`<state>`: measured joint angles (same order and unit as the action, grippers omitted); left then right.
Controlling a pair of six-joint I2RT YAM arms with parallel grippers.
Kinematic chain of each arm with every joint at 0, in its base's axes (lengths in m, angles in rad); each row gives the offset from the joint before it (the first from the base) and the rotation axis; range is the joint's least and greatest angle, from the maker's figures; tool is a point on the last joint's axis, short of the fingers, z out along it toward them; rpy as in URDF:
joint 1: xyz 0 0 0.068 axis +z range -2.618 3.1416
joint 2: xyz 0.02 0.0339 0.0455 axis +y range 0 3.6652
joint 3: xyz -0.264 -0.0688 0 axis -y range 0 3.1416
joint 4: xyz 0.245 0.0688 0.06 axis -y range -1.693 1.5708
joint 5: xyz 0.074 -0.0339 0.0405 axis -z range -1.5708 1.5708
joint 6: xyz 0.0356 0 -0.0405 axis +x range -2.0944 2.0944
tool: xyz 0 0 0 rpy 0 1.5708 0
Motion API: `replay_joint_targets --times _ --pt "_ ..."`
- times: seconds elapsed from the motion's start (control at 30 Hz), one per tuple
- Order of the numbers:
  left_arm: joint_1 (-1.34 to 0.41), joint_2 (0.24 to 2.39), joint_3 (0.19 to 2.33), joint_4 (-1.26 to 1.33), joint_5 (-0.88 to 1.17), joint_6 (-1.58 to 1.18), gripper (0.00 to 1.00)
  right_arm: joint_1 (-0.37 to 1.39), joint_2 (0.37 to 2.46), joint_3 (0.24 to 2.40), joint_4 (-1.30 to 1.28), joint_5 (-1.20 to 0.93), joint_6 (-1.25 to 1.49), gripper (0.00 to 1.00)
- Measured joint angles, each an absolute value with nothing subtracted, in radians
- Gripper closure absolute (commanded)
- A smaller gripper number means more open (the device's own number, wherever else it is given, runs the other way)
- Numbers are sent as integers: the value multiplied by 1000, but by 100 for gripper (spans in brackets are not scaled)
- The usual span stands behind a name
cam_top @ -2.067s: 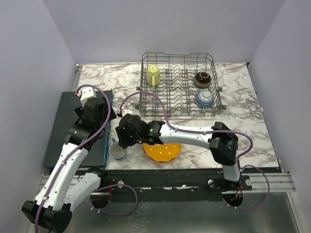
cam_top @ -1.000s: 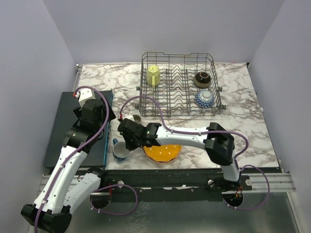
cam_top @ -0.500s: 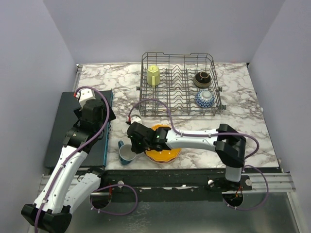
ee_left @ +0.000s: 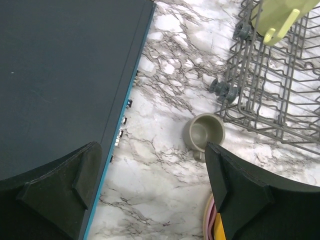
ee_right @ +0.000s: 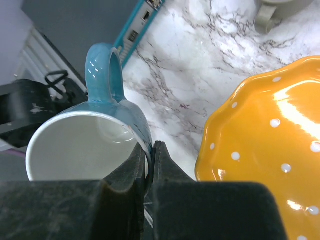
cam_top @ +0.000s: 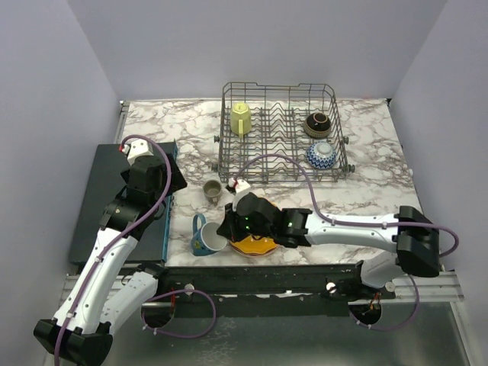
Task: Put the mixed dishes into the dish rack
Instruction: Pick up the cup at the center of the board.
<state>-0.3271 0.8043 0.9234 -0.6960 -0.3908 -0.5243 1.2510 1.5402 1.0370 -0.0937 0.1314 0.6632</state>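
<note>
The glossy blue mug with a white inside (ee_right: 85, 145) is sitting at the near edge of the marble-patterned tabletop (cam_top: 381, 183), at about seven o'clock from the table's middle when twelve o'clock points away from the arm bases. It is tipping, with its handle pointing toward eleven o'clock. Whether its base is touching the marble cannot be told. The right gripper (ee_right: 150, 150) is clenching the mug's rim, one finger inside and one outside the wall.

Just beside the mug at three o'clock, the scalloped orange plate with white dots (cam_top: 258, 245) is lying flat, partly under the right arm. At twelve o'clock from the mug, apart from it, a small grey mug (cam_top: 213, 191) is standing upright.

Farther toward twelve and one o'clock, the rectangular grey wire dish rack (cam_top: 282, 164) is holding a pale yellow mug (cam_top: 241, 118) at its left end, and a brown bowl (cam_top: 317, 123) and a blue-and-white patterned bowl (cam_top: 322, 155) at its right end.

At eleven o'clock, the left gripper (ee_left: 152, 150) is hovering with its fingers spread wide and nothing between them, over the edge of the dark flat mat (cam_top: 107, 206).
</note>
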Motion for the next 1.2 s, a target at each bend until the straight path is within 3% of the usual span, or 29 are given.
replay_joint_targets --times 0.3,0.63,1.2 --pt "-327 802 923 -672 -245 -590 1 1252 1332 886 33 187 673 100" --pt "-326 802 917 -583 18 -712 1 1242 1131 781 60 299 665 99" --pt "-326 817 871 -368 310 -902 1 1066 1033 776 57 300 714 99"
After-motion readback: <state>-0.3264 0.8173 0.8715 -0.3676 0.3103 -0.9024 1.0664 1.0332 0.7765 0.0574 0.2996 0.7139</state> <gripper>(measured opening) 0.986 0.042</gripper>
